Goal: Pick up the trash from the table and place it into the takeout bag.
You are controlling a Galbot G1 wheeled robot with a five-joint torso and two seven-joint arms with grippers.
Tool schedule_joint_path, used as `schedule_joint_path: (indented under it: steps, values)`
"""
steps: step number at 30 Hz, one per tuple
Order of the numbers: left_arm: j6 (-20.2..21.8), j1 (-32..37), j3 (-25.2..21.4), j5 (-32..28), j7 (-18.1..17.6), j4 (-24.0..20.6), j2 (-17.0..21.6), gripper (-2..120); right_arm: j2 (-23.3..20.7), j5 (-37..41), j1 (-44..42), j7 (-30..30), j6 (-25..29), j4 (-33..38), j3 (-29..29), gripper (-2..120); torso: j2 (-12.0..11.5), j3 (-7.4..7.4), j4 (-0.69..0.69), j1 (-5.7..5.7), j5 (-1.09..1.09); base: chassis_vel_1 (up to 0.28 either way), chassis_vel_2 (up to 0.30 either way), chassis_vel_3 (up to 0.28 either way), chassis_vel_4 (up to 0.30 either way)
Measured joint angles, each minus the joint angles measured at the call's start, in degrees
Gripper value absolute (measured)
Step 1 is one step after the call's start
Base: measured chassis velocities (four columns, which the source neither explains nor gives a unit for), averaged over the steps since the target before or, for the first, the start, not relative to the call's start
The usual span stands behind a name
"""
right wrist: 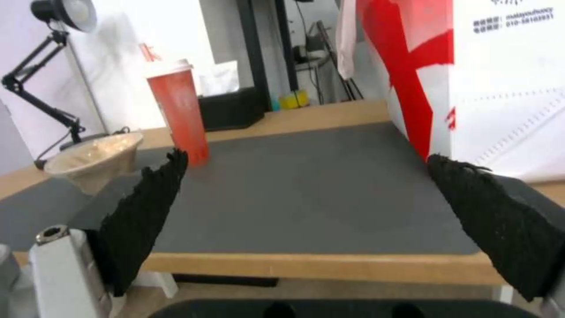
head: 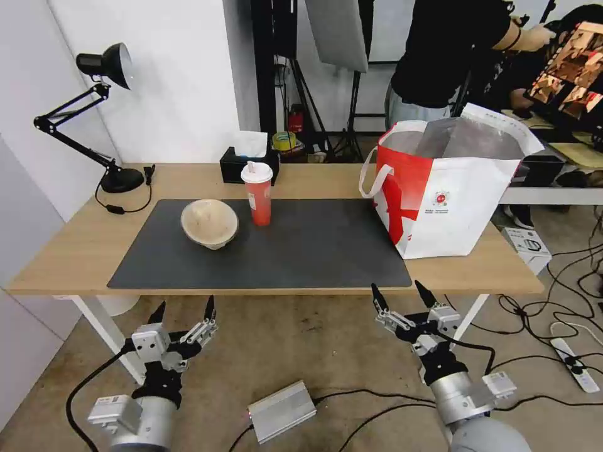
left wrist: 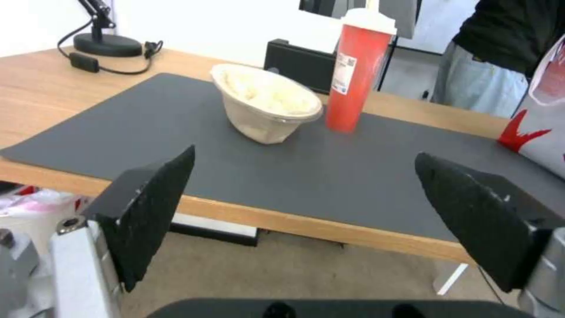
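We see the beige bowl (head: 210,223) and red cup (head: 258,193) standing side by side on the table's (head: 75,238) grey mat (head: 301,251); the takeout bag (head: 446,194) stands at the mat's right end; left gripper (head: 183,312) and right gripper (head: 402,294) hang below the table's near edge, jaws wide, holding nothing.

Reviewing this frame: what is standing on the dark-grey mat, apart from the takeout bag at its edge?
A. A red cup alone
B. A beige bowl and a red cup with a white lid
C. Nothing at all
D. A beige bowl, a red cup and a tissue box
B: the beige bowl and the red cup stand side by side on the mat, while the tissue box sits behind on bare wood.
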Motion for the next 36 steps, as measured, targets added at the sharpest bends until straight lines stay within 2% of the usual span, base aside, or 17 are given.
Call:
schedule_joint_path:
  steps: [36]
  values:
    - [-0.32, 0.2, -0.48, 0.94, -0.14, -0.42, 0.02, 100, 2.79, -3.57, -1.51, 4.66, 0.27, -1.71, -0.46, 100, 0.0, 0.0, 0.0, 0.0, 0.0, 0.0, 0.0, 0.0, 0.0]
